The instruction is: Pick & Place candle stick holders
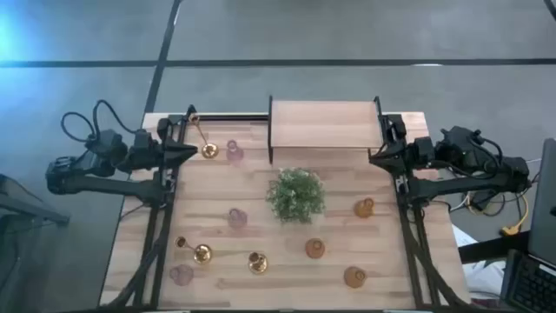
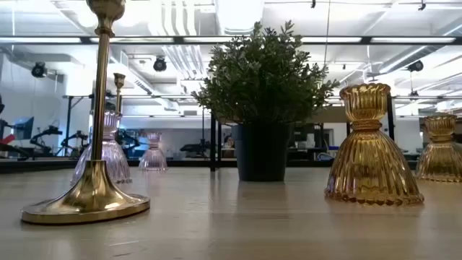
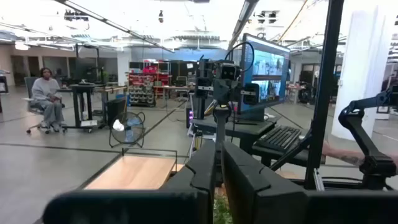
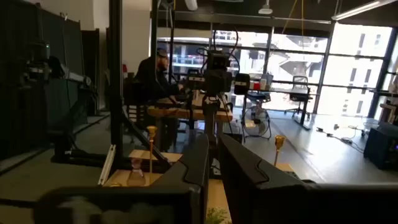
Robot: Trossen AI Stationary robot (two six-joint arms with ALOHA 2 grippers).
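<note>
Three brass holders stand on the wooden table: one at far left and two near the front, one left and one right. The pink glass holders are at far left, middle and front left. The amber glass holders are on the right, one farther back, one mid and one nearest the front. My left gripper hovers at the table's far left, shut and empty. My right gripper hovers at the far right, shut and empty.
A bushy green plant in a dark pot stands mid-table. A wooden shelf on a black frame stands at the far edge between the arms. People sit in the room beyond the table.
</note>
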